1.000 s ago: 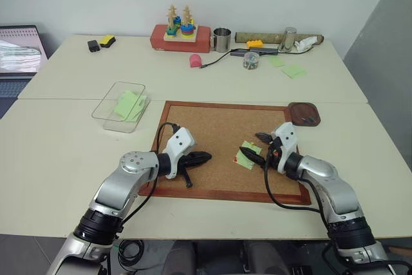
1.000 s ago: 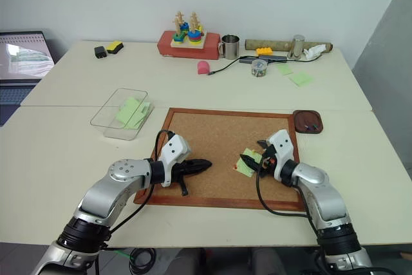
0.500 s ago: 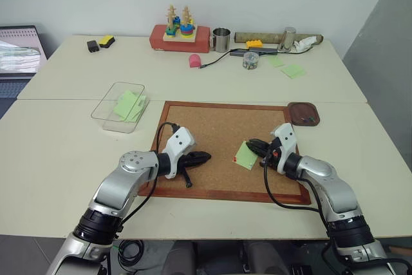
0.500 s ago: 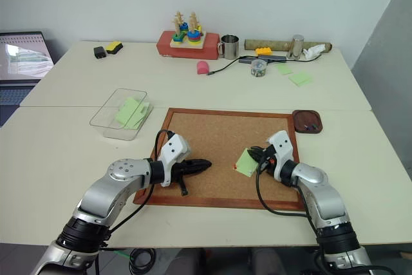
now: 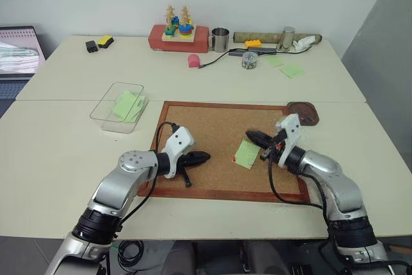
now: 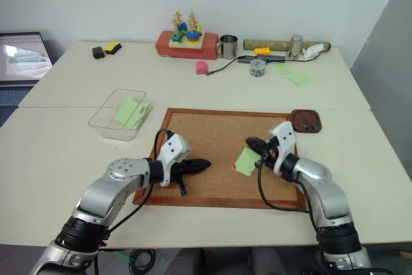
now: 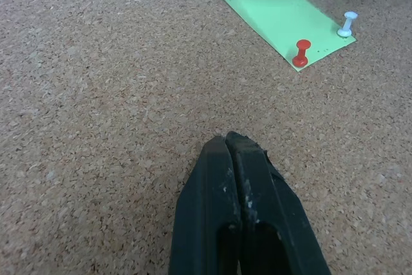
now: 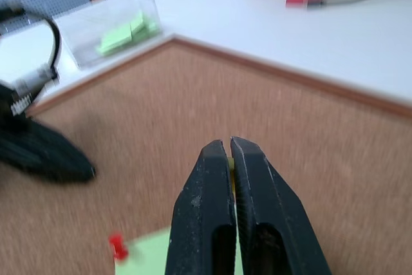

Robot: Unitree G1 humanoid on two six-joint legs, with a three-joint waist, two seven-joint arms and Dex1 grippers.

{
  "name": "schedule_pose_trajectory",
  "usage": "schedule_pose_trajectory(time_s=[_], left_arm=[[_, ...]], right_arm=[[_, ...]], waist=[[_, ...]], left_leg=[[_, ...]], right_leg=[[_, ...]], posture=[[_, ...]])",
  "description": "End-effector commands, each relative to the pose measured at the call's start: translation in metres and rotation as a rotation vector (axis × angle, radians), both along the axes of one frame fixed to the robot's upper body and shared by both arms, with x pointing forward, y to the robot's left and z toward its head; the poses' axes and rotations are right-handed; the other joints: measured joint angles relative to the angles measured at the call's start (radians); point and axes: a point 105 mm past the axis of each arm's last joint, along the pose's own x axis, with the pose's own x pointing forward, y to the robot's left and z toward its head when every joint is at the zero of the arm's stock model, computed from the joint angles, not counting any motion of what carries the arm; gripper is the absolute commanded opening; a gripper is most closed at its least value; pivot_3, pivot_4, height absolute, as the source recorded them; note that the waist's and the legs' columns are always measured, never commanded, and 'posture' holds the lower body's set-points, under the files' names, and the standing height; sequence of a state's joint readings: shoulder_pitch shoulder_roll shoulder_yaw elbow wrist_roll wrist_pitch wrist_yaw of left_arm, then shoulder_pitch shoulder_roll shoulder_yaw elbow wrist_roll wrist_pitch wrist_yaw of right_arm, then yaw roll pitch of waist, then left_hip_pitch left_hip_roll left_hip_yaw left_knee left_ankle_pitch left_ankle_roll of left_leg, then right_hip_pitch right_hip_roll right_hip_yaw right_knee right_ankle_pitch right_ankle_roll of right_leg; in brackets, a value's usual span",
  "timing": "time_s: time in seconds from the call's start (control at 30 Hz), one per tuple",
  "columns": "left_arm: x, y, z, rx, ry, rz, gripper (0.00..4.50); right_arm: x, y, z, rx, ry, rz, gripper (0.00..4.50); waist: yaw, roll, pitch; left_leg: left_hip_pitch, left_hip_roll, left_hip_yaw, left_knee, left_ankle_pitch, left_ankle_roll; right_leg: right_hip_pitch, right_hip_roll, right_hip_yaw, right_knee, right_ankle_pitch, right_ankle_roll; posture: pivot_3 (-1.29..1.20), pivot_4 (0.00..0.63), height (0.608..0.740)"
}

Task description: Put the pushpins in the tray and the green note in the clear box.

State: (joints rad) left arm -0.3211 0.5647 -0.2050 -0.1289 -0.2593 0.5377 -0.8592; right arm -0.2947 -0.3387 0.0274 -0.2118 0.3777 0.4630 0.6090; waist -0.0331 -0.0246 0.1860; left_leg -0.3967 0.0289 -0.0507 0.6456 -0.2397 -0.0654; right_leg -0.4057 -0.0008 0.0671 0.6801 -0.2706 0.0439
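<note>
Two cream tables (image 5: 58, 159) pushed edge to edge fill a plain room with a white wall at twelve o'clock and a grey panel at three. A wood-framed corkboard (image 5: 212, 123) lies on the near table. The green note (image 5: 247, 154) lies on the cork at about three o'clock from the board's centre. The red pushpin (image 5: 234, 159) stands at its eight o'clock corner, and a pale pin (image 7: 347, 24) at a neighbouring corner. The right gripper (image 5: 251, 136) hangs just above the note, jaws pressed together. A sliver of yellow between its fingertips (image 8: 215, 159) looks like the yellow pushpin (image 8: 230, 163). The left gripper (image 5: 207, 156) rests low over bare cork at nine o'clock from the note, pinched closed on nothing. The tray (image 5: 302, 109) sits at the board's two o'clock corner. The clear box (image 5: 120, 106), with green slips already inside, sits at its ten o'clock corner. Along the far edge stand a red box with a ring-stacking toy (image 5: 177, 30), a metal mug (image 5: 221, 39) and loose green notes (image 5: 293, 70). An open laptop (image 5: 19, 49) is at ten o'clock.
</note>
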Motion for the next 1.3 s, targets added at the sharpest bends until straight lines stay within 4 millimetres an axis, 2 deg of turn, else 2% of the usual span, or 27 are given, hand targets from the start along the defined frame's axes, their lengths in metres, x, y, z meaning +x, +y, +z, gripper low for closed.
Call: schedule_pose_trajectory(time_s=[0.03, 0.13, 0.17, 0.27, 0.37, 0.5, 0.9, 1.0, 1.03, 1.3], left_arm=[[-0.002, 0.005, -0.008, 0.040, 0.018, 0.008, 0.00], [-0.002, 0.005, -0.007, 0.038, 0.017, 0.006, 0.00], [-0.002, 0.005, -0.007, 0.037, 0.018, 0.007, 0.00], [-0.003, 0.005, -0.007, 0.035, 0.020, 0.007, 0.00], [-0.005, 0.006, -0.007, 0.034, 0.025, 0.005, 0.00], [-0.006, 0.005, -0.008, 0.032, 0.027, 0.004, 0.00], [-0.007, 0.009, -0.006, 0.036, 0.006, 0.023, 0.00], [-0.006, 0.012, -0.005, 0.040, -0.002, 0.033, 0.00], [-0.006, 0.012, -0.004, 0.040, -0.004, 0.035, 0.00], [-0.006, 0.012, -0.004, 0.041, -0.010, 0.039, 0.00]], right_arm=[[-0.002, -0.008, 0.010, -0.002, -0.030, -0.018, 0.05], [0.002, -0.020, 0.014, -0.011, -0.044, -0.060, 0.05], [0.008, -0.032, 0.016, -0.018, -0.055, -0.117, 0.05], [0.038, -0.083, 0.020, -0.080, -0.082, -0.389, 0.05], [0.056, -0.119, 0.025, -0.092, -0.080, -0.548, 0.05], [0.075, -0.145, 0.025, -0.060, -0.032, -0.618, 0.05], [0.105, -0.149, 0.000, -0.014, 0.109, -0.575, 0.05], [0.109, -0.149, -0.001, -0.006, 0.113, -0.577, 0.57], [0.110, -0.149, 0.000, 0.000, 0.111, -0.575, 0.90], [0.112, -0.152, 0.002, 0.011, 0.100, -0.574, 2.51]], waist=[[0.000, 0.000, 0.000], [0.000, 0.000, 0.000], [0.000, 0.000, 0.000], [0.000, 0.000, 0.000], [0.000, 0.000, 0.000], [-0.006, 0.000, 0.000], [-0.021, 0.001, 0.000], [-0.024, 0.001, 0.000], [-0.024, 0.001, 0.000], [-0.024, 0.001, 0.000]], left_leg=[[0.000, 0.000, 0.000, 0.000, 0.000, 0.000], [0.000, 0.000, 0.000, 0.000, 0.000, 0.000], [0.000, 0.000, 0.000, 0.000, 0.000, 0.000], [0.000, 0.000, 0.001, 0.000, 0.000, 0.000], [0.000, -0.001, 0.002, 0.000, 0.000, 0.000], [0.001, 0.000, 0.002, -0.001, 0.000, 0.000], [0.001, 0.000, 0.004, -0.001, 0.000, 0.000], [0.001, 0.000, 0.003, -0.001, 0.000, 0.000], [0.001, 0.000, 0.003, -0.001, 0.000, 0.000], [0.001, 0.000, 0.003, -0.001, 0.000, 0.000]], right_leg=[[0.000, 0.000, 0.000, 0.000, 0.000, 0.000], [0.000, 0.000, 0.000, 0.000, 0.000, 0.000], [0.000, 0.000, 0.000, 0.000, 0.000, 0.000], [0.000, 0.000, 0.000, 0.000, 0.000, 0.000], [0.000, 0.000, 0.002, 0.000, 0.000, 0.000], [0.000, 0.001, 0.002, 0.000, 0.003, -0.005], [0.000, 0.000, 0.003, 0.000, 0.003, -0.005], [0.000, 0.000, 0.003, 0.000, 0.003, -0.005], [0.000, 0.000, 0.003, 0.000, 0.003, -0.005], [0.000, 0.000, 0.003, 0.000, 0.003, -0.005]], posture=[[0.00, 0.150, 0.740], [0.00, 0.150, 0.740], [0.00, 0.150, 0.740], [0.00, 0.150, 0.740], [0.00, 0.150, 0.740], [0.00, 0.150, 0.740], [0.00, 0.150, 0.740], [0.00, 0.150, 0.740], [0.00, 0.150, 0.740], [0.00, 0.150, 0.740]])
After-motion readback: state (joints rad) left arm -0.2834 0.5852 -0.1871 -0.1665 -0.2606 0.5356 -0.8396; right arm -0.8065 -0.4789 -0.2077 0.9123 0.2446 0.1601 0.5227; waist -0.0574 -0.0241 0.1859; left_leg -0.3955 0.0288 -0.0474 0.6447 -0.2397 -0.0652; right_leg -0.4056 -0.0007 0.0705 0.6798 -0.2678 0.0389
